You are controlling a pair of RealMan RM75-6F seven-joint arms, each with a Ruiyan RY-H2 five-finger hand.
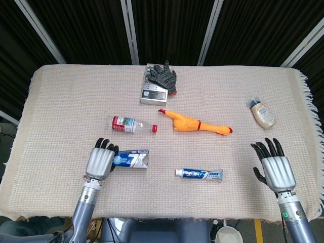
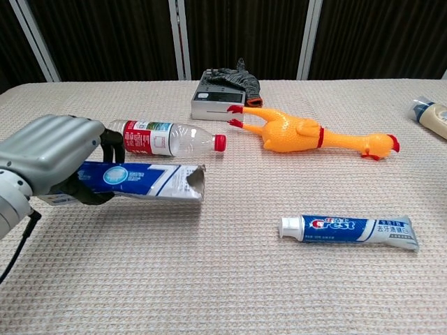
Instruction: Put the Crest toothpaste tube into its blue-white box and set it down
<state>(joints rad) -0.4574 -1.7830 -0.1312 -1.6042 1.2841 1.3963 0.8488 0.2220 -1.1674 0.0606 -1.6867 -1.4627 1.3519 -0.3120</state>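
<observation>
At lower left of the head view: left hand (image 1: 100, 161) palm down, fingers curled over the near end of the blue-white Crest box (image 1: 130, 159), gripping it. Seen from the chest view, box (image 2: 143, 180) raised clear of the woven cloth (image 2: 223, 293), lying nearly level, torn open end pointing toward frame right, silver back of the left hand (image 2: 49, 160) covering its other end. Forearm running down and left out of the frame bottom.

Just above the box, toward centre left: a clear water bottle (image 1: 131, 124) with a red label and red cap, lying on its side. At upper centre: a silver flat device (image 1: 154, 91) with a dark knit glove (image 1: 163, 77) draped over its far edge. At centre: a yellow rubber chicken (image 1: 195, 123) stretched out, red feet toward the bottle.

Below the chicken, at lower centre: the Crest toothpaste tube (image 1: 199, 174) flat on the cloth, white cap toward frame left, well apart from the box's open end and untouched by either hand; same in the chest view (image 2: 349, 230).

At right: a small squat bottle of cream-coloured sauce (image 1: 262, 113) lying near the cloth's fringed edge. At lower right: right hand (image 1: 273, 164) palm down, fingers extended and spread, holding nothing, hovering over the cloth near the table's front corner.
</observation>
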